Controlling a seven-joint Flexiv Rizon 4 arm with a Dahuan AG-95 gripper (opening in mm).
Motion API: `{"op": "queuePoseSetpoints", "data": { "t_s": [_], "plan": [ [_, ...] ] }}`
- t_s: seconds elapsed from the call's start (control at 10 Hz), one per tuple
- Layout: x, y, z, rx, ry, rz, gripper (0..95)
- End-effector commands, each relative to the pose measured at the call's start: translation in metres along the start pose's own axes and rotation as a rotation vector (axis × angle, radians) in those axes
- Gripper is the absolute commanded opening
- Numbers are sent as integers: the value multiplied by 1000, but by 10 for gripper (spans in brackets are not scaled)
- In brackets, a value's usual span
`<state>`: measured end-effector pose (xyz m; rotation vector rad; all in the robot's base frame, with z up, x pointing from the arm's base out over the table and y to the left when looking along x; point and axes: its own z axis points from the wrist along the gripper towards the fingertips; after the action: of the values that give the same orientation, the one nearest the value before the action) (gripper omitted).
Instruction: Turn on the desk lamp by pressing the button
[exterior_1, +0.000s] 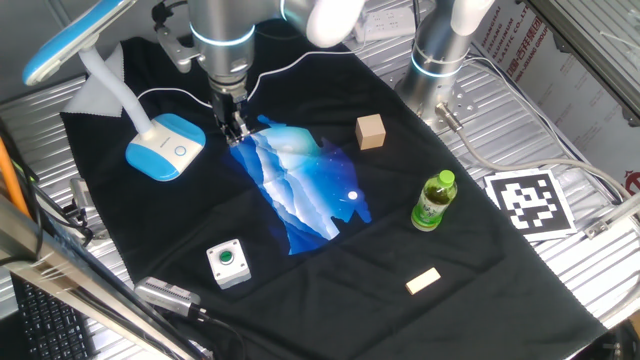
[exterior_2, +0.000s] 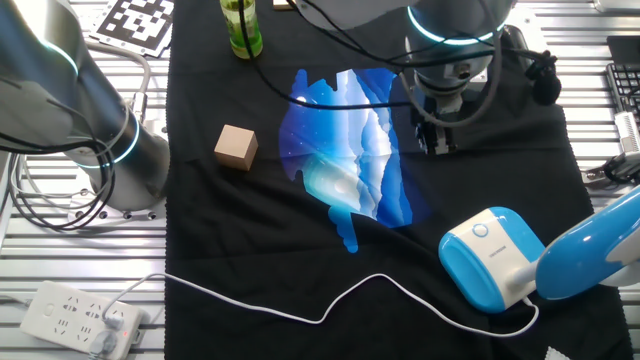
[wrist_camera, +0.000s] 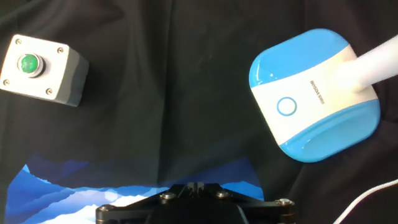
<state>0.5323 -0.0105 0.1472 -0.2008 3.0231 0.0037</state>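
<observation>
The desk lamp has a light-blue and white rounded square base (exterior_1: 165, 146) on the black cloth at the left, a bendy white neck and a long blue-edged head (exterior_1: 75, 40). The round white button (exterior_1: 181, 152) with its thin ring faces up on the base. It also shows in the hand view (wrist_camera: 286, 106) and the other fixed view (exterior_2: 481, 230). My gripper (exterior_1: 237, 130) hangs just right of the base, apart from it, over the edge of the blue print. In the hand view its fingertips (wrist_camera: 196, 185) touch each other, holding nothing. The lamp head shows no light.
A green push-button in a white box (exterior_1: 228, 262) sits at the front left. A wooden cube (exterior_1: 370, 131), a green bottle (exterior_1: 434, 200) and a small wooden block (exterior_1: 423, 281) stand to the right. The lamp's white cable (exterior_2: 330, 300) runs across the cloth.
</observation>
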Motion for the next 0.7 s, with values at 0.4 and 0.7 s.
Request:
{"op": "queuePoseSetpoints", "data": {
  "t_s": [0.4, 0.7],
  "plan": [
    [-10, -11, 32, 0, 2, -20, 0],
    [-26, -11, 38, 4, 24, -25, 0]
  ]
}}
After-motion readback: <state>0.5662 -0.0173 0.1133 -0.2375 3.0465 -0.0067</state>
